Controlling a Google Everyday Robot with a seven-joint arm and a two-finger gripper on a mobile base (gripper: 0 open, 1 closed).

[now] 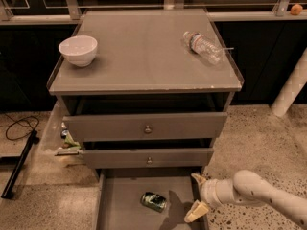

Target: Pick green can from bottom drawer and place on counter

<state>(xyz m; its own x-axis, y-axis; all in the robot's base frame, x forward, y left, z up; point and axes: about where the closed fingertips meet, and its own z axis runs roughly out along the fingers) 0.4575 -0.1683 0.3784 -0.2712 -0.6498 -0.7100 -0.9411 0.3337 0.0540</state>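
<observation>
The green can (153, 201) lies on its side on the floor of the pulled-out bottom drawer (120, 206), with the gripper (197, 194) just to its right at the drawer's right wall, fingers spread wide and holding nothing. Two knobbed drawers (146, 127) overhang the drawer's rear. On the grey counter (139, 56) stand a white bowl (78, 50), left, and a toppled clear bottle (203, 46), right; speckled floor (259, 143) surrounds the cabinet.

You get 1 view, set high in front of the cabinet and looking steeply down from fairly close. The counter (144, 56) sits up top, the bottom drawer (120, 200) is cut by the lower edge, and the gripper (196, 195) is low right, fingers spread.
</observation>
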